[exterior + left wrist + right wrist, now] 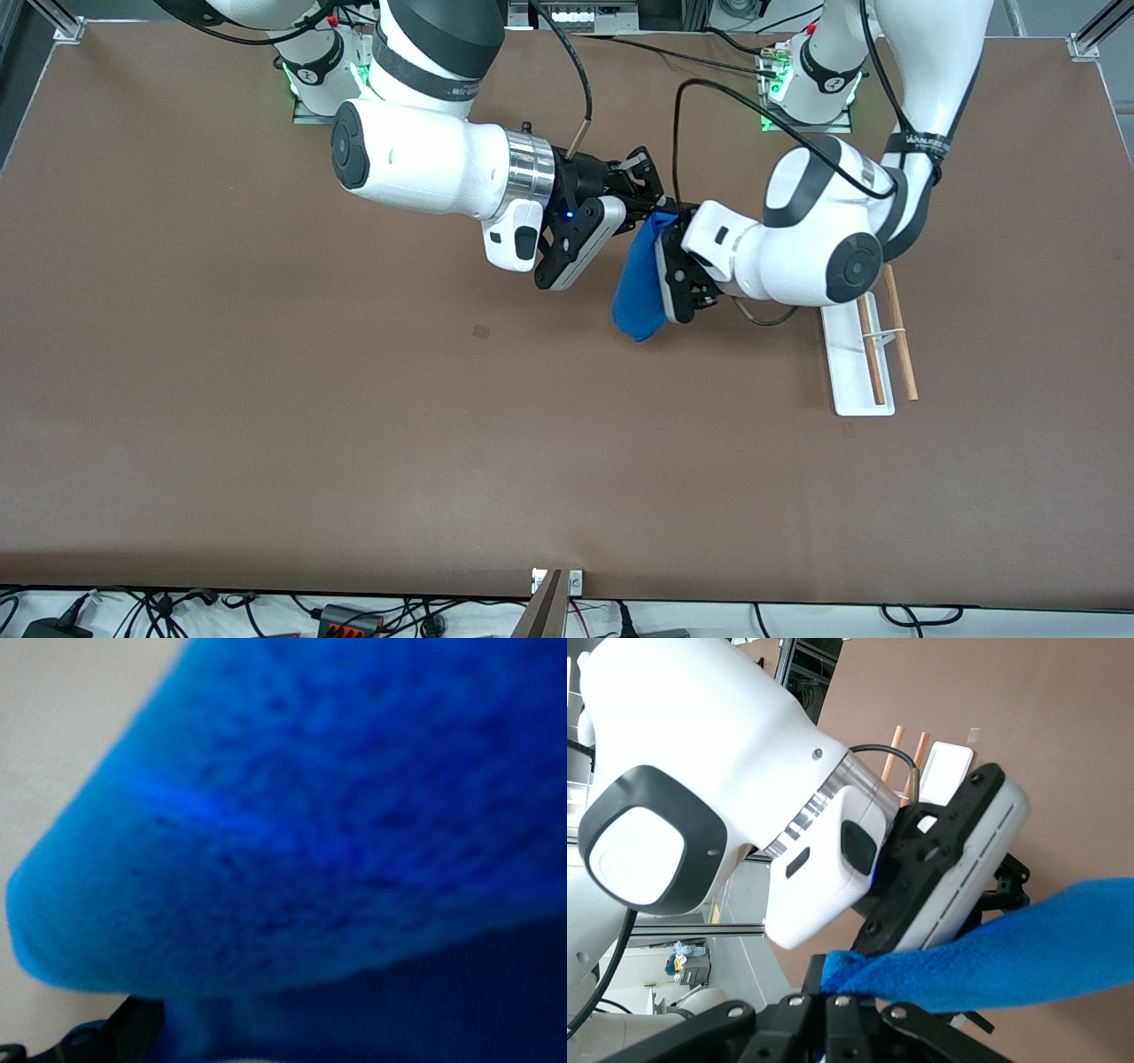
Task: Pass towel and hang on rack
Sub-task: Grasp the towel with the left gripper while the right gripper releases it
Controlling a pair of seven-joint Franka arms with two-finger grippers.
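The blue towel hangs in the air over the middle of the table. My right gripper is shut on its top corner, and the right wrist view shows that corner pinched at the gripper. My left gripper is pressed up against the towel just below that grip, and it is open. The towel fills the left wrist view and hides most of the left fingers. The rack, a white base with two wooden rods, stands toward the left arm's end of the table, partly under the left arm.
Both arms meet over the table's middle with cables looping above them. The rack's rods and base show past the left arm in the right wrist view. Bare brown tabletop lies nearer the front camera.
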